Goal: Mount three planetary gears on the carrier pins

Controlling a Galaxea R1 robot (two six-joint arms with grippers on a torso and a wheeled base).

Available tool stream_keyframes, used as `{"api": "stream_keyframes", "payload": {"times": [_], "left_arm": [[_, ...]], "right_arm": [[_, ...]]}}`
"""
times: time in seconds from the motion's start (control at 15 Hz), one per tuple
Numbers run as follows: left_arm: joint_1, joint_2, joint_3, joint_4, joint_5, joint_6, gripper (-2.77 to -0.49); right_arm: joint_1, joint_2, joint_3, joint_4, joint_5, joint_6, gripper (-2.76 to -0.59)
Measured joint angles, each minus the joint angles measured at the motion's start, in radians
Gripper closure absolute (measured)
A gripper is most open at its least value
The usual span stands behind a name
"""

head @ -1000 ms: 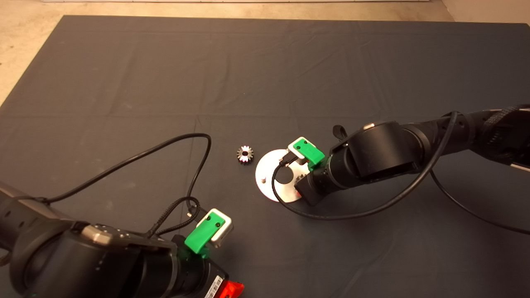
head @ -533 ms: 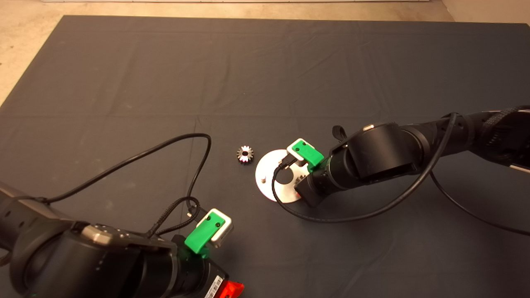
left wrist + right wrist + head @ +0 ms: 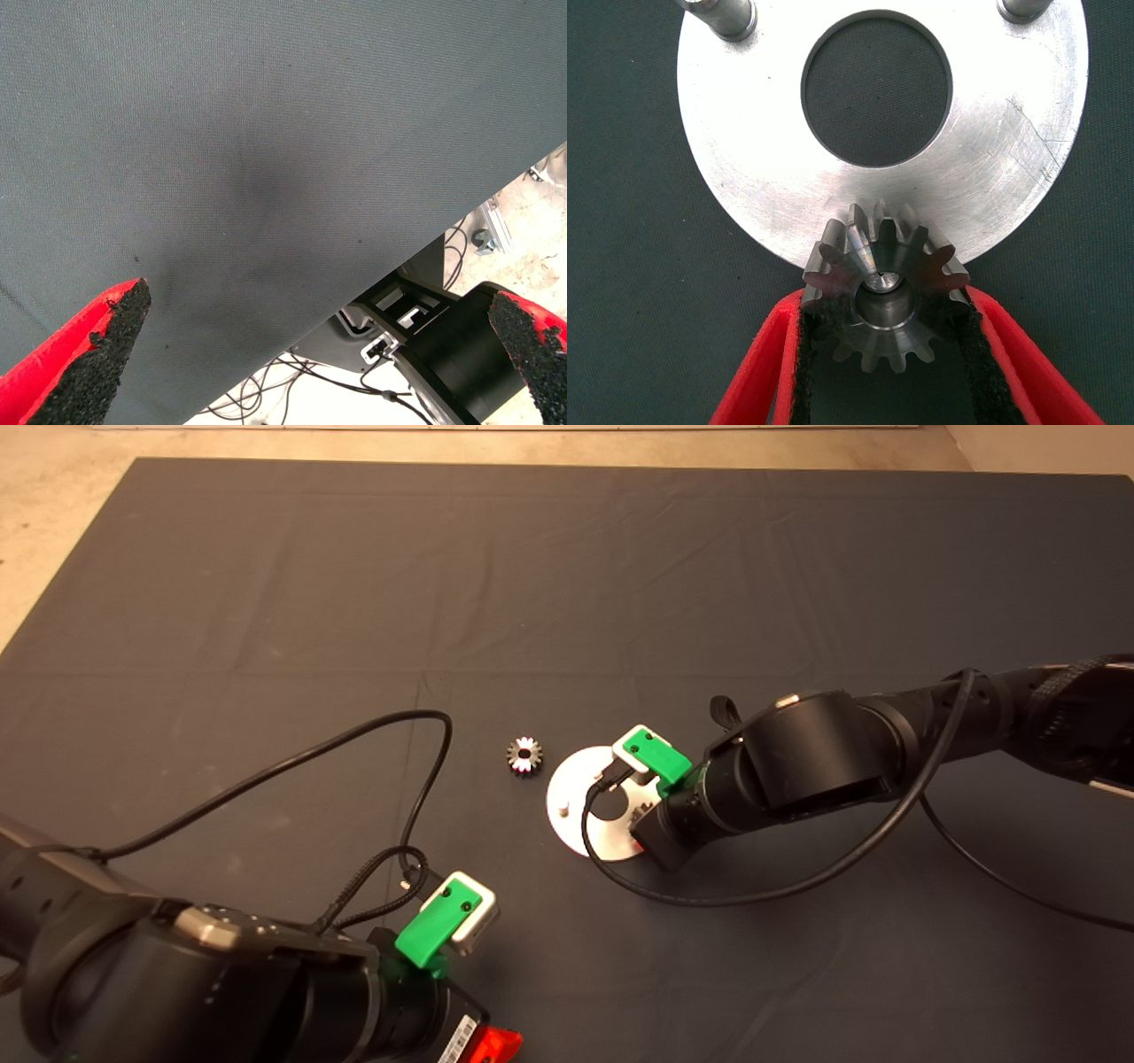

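I am seeing only two carrier pins (image 3: 726,15) plus a tip in the bore; the right gripper (image 3: 882,354) is gripping a planetary gear (image 3: 881,288) at the silver disc (image 3: 744,168) rim. A second gear (image 3: 524,755) is lying beside the disc mid-mat (image 3: 266,584). The left gripper (image 3: 319,354) is idling wide at the near edge.

**A robot test bench in a lab or workshop**

A wide dark grey fabric mat (image 3: 567,584) covers the work surface, and a bare beige concrete-like floor (image 3: 62,522) shows beyond its far edge. Two black robot arms trail loose black cables (image 3: 354,735) across the mat. On it lie machined metal parts only: a flat round silver disc with a large central hole (image 3: 744,168) and small dark steel toothed gears (image 3: 524,755). Past the mat's edge, the left wrist view shows aluminium frame pieces (image 3: 496,232) and tangled wires (image 3: 266,398) on a pale floor.
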Motion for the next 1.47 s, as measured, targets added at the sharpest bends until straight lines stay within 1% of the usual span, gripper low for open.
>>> {"api": "stream_keyframes", "payload": {"times": [0.87, 1.07, 1.2, 1.27, 1.33, 1.47], "left_arm": [[0.000, 0.003, 0.000, 0.000, 0.000, 0.000, -2.77], [0.000, 0.003, 0.000, 0.000, 0.000, 0.000, -2.77], [0.000, 0.003, 0.000, 0.000, 0.000, 0.000, -2.77], [0.000, 0.003, 0.000, 0.000, 0.000, 0.000, -2.77], [0.000, 0.003, 0.000, 0.000, 0.000, 0.000, -2.77], [0.000, 0.003, 0.000, 0.000, 0.000, 0.000, -2.77]], "right_arm": [[0.000, -0.001, 0.000, -0.001, 0.002, -0.007, -1.00], [0.000, -0.003, 0.000, -0.001, 0.004, -0.008, -1.12], [0.000, -0.004, 0.000, -0.001, 0.006, -0.008, -1.14], [0.000, -0.004, 0.000, -0.001, 0.006, -0.009, -1.25], [0.000, -0.004, 0.000, -0.001, 0.006, -0.010, -1.29], [0.000, -0.005, 0.000, -0.001, 0.007, -0.011, -1.29]]}}
